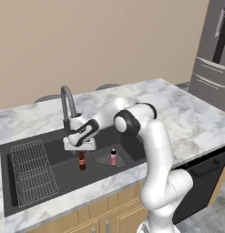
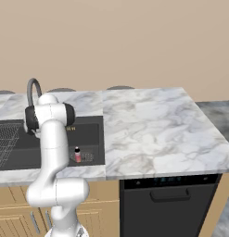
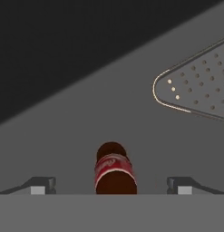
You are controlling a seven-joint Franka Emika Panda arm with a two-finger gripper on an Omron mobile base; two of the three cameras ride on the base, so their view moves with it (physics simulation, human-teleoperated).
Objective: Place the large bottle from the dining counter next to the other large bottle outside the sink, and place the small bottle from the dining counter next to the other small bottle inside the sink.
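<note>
Watching the claw point(image 3: 111, 185) hanging with jaws wide apart around the small bottle point(image 1: 82, 161), which is standing in the sink point(image 1: 59, 175) near the other small bottle point(image 1: 113, 157). I'm fearing a fingertip clipping it and tipping it over.

A rendered home kitchen is showing here. A marble-patterned counter point(image 1: 186, 113) is running over light wooden cabinets point(image 1: 95, 218), with a dark grey sink point(image 1: 59, 177) and curved grey faucet point(image 1: 67, 101) sitting in it. A black dishwasher point(image 2: 169, 203) is standing under the counter, a steel refrigerator point(image 1: 213, 63) is rising at the far right, and a plain beige wall point(image 2: 116, 41) is closing the room behind.
</note>
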